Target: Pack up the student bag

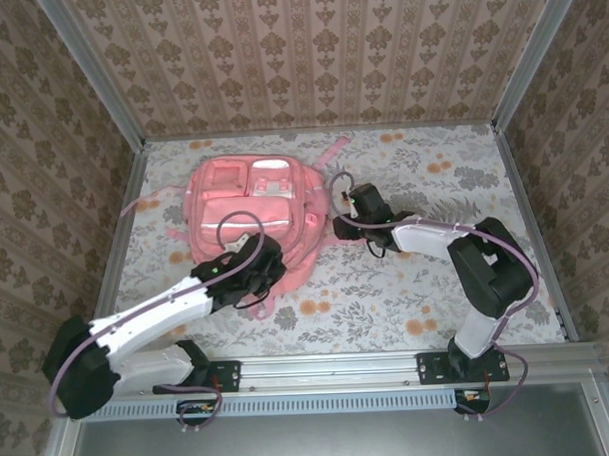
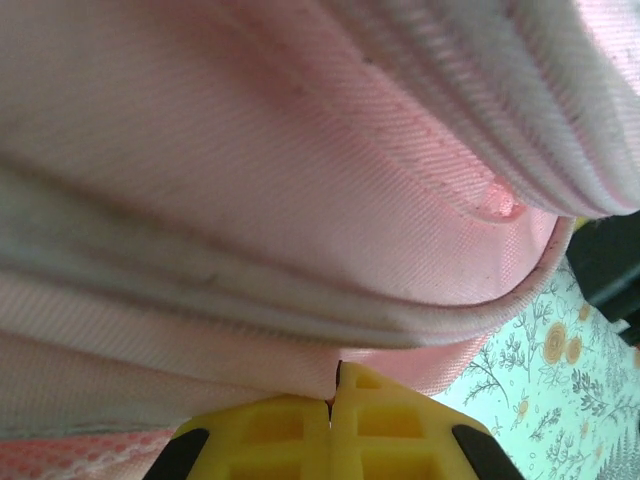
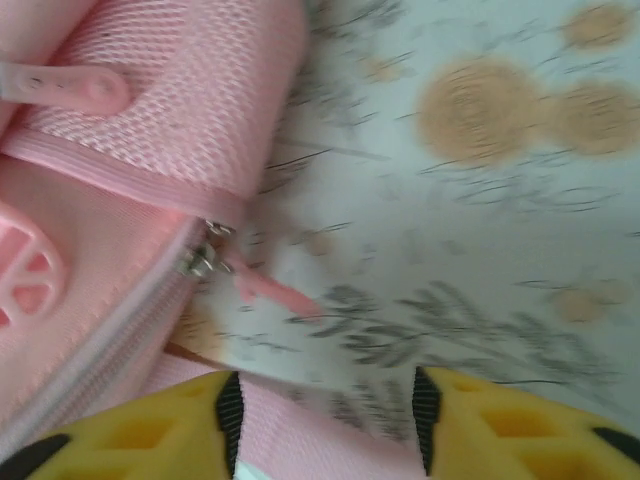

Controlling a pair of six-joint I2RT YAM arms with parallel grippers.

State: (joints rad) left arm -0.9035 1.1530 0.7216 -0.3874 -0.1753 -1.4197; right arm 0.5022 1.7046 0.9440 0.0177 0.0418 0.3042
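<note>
The student bag [image 1: 249,205], a large pink backpack, lies flat on the flowered tablecloth left of centre. My left gripper [image 1: 258,272] is at the bag's near edge. In the left wrist view its yellow jaws [image 2: 333,388] are shut, with a fold of the bag's pink fabric [image 2: 300,200] pinched between them. My right gripper [image 1: 346,203] is at the bag's right side. In the right wrist view it [image 3: 325,410] stands open just above the cloth with nothing between its fingers. A metal zip slider [image 3: 200,260] with a pink pull tab [image 3: 278,296] lies just ahead of them, at the bag's edge [image 3: 100,200].
The flowered tablecloth [image 1: 427,284] has free room right of and in front of the bag. A pink strap [image 1: 332,150] trails toward the back wall. Metal frame posts [image 1: 530,230] and wallpapered walls close in the table on three sides.
</note>
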